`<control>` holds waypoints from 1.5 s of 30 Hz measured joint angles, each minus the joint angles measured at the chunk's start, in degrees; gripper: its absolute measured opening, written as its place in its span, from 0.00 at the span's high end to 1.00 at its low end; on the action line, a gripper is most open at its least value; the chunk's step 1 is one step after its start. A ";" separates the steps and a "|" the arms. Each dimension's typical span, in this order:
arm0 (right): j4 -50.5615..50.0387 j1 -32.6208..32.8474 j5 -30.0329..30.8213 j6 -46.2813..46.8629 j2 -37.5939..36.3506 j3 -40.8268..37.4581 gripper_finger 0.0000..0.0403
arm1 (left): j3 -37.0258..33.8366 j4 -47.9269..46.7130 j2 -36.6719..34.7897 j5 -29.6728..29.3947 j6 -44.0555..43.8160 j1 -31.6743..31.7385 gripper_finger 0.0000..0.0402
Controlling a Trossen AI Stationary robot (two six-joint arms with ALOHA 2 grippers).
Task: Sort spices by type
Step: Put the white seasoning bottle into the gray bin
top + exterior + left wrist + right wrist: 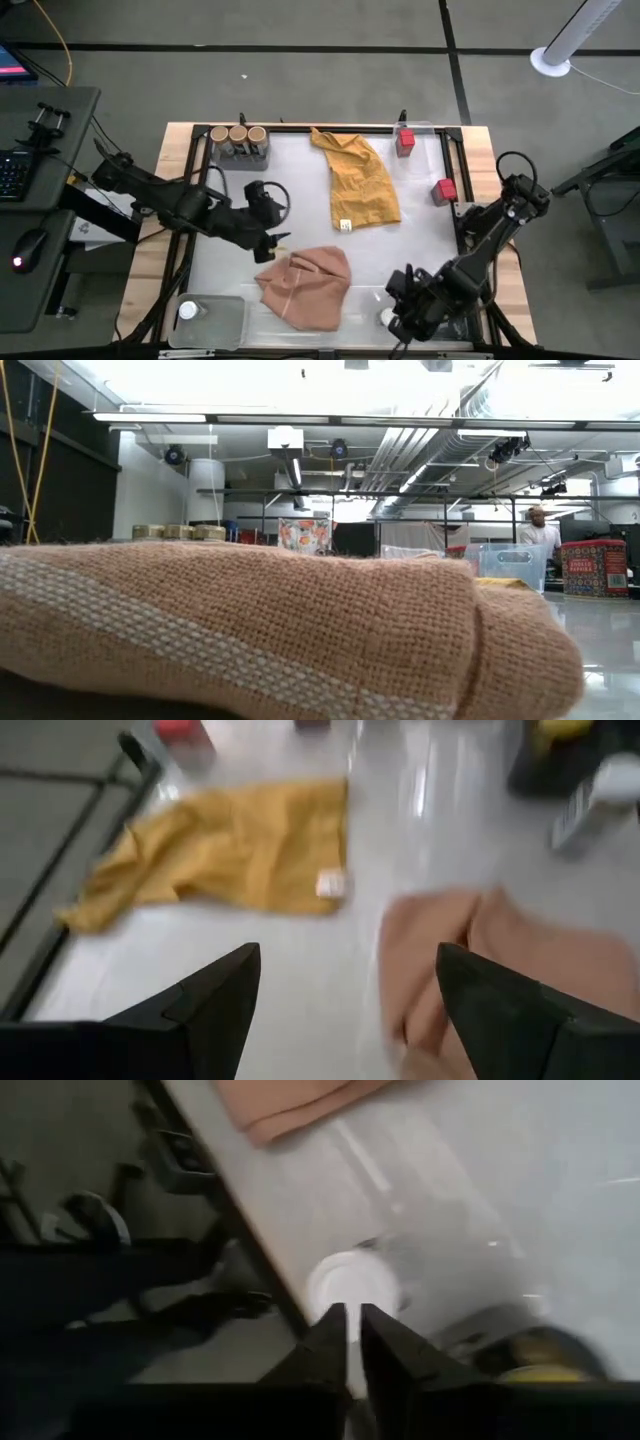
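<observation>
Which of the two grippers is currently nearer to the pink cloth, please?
Left. The left gripper hangs open just beyond the pink cloth's top-left corner, almost over its edge. The right gripper is farther off, past the cloth's right side near the table's front edge.

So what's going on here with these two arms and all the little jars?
The robot is sorting spices on a white table. The right gripper sits at the near right corner, shut or nearly so at a white-lidded jar. The left gripper hangs open mid-table over the pink cloth. Three tan-lidded jars are lined up at the far left; two red tins sit far right.
</observation>
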 joint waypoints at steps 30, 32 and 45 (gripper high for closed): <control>2.69 -3.28 -8.25 -1.13 6.97 0.10 1.00 | -23.55 27.48 -11.46 -0.54 -7.51 -0.88 0.99; 2.16 -3.77 -8.14 -2.30 6.95 0.12 1.00 | -23.55 27.23 -11.46 -0.55 -7.42 -0.87 1.00; -2.34 -13.79 -0.63 -20.13 6.82 0.18 1.00 | -23.55 26.18 -11.46 -0.57 -8.55 -0.51 1.00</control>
